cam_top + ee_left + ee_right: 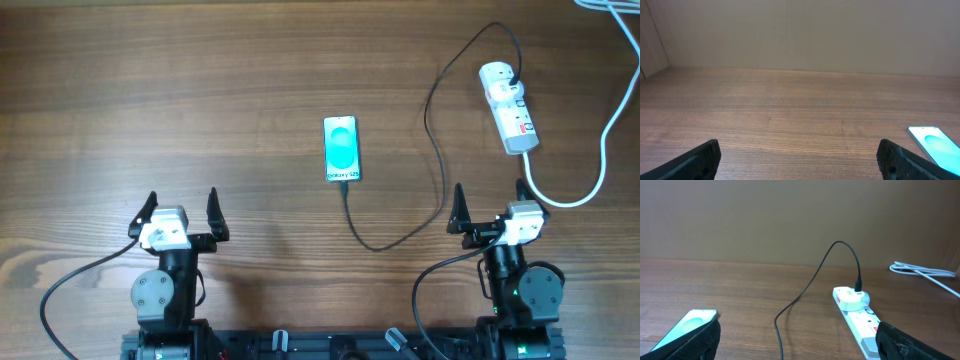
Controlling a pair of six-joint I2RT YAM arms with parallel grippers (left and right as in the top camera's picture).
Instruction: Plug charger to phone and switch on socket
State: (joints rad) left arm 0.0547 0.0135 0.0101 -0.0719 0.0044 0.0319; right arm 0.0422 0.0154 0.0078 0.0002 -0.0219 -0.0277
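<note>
The phone (341,149) lies flat mid-table, teal screen lit. It also shows in the left wrist view (936,146) and the right wrist view (686,323). The thin black charger cable (436,150) runs from the white plug in the socket strip (508,106) in a loop down to the phone's near end, where its tip meets the phone edge. The strip shows in the right wrist view (862,321), and so does the cable (805,287). My left gripper (180,215) is open and empty at the front left. My right gripper (490,205) is open and empty, in front of the strip.
The thick white cord (600,150) curves from the strip to the far right edge, and also shows in the right wrist view (925,271). The robot's own black cables (70,280) trail by the arm bases at the front.
</note>
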